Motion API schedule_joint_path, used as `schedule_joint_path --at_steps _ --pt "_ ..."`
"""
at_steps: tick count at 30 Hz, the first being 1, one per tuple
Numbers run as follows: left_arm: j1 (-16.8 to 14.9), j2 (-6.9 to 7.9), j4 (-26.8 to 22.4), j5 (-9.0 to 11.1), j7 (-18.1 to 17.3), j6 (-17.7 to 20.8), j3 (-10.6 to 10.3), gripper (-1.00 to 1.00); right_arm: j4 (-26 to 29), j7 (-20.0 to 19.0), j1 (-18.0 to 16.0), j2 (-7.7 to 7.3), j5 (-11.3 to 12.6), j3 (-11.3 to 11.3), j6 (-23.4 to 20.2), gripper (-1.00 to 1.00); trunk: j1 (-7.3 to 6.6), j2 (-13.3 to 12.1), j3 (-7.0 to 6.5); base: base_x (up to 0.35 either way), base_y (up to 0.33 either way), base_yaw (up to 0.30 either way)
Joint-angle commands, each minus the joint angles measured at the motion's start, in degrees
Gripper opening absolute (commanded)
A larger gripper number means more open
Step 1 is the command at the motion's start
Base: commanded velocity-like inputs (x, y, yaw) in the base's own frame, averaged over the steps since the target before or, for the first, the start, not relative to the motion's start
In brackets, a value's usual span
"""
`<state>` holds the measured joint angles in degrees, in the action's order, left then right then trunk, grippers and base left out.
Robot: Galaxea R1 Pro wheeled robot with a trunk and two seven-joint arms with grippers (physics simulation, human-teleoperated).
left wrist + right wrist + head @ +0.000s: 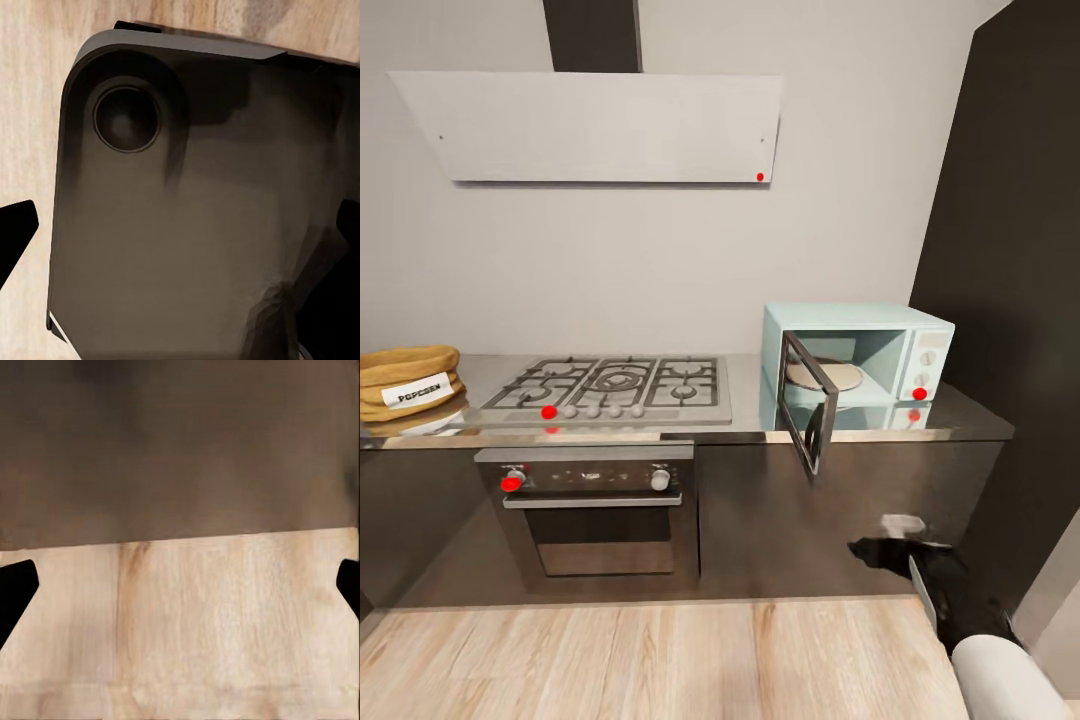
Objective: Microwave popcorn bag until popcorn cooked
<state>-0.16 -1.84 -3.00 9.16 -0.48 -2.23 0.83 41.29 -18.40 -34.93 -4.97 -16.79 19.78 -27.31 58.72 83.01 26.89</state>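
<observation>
The popcorn bag (408,385), a squat tan sack with a white "POPCORN" label, stands at the far left of the grey countertop (970,418) in the head view. At the right end sits the mint-blue microwave (880,355), its dark glass door (806,402) swung open toward me and a round turntable inside. My right gripper (882,545) hangs low in front of the cabinets, below the microwave, far from the bag. In the right wrist view the right gripper (180,585) is open over wood floor. The left gripper (180,232) is open above my dark base.
A steel gas hob (610,388) lies between bag and microwave, with a built-in oven (595,500) below and a grey hood (600,125) above. A tall dark cabinet (1010,250) stands right of the microwave. Wooden floor (660,660) stretches before the cabinets.
</observation>
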Motion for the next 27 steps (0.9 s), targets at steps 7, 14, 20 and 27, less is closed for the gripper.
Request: schedule_joint_path --at_steps 7,14,20,27 --pt "0.0 0.06 0.1 0.6 0.1 -0.1 0.0 1.0 -40.5 9.4 2.9 -1.16 -3.6 0.1 21.1 1.0 0.0 0.0 0.05 0.0 0.0 0.0" --pt "0.0 0.08 0.1 0.7 0.2 -0.1 0.1 1.0 -43.2 11.2 21.1 -0.38 -1.9 0.5 26.5 1.0 0.0 0.0 0.05 0.0 0.0 0.0" --pt "0.0 0.08 0.0 0.6 0.3 -0.1 0.2 1.0 -43.3 11.8 23.6 -0.3 0.8 0.6 27.9 1.0 0.0 0.0 0.05 0.0 0.0 0.141" --pt "0.0 0.03 0.0 0.7 0.4 -0.2 0.3 1.0 -43.1 14.4 23.6 -0.2 0.3 -0.1 27.9 1.0 0.0 0.0 0.05 0.0 0.0 0.266"
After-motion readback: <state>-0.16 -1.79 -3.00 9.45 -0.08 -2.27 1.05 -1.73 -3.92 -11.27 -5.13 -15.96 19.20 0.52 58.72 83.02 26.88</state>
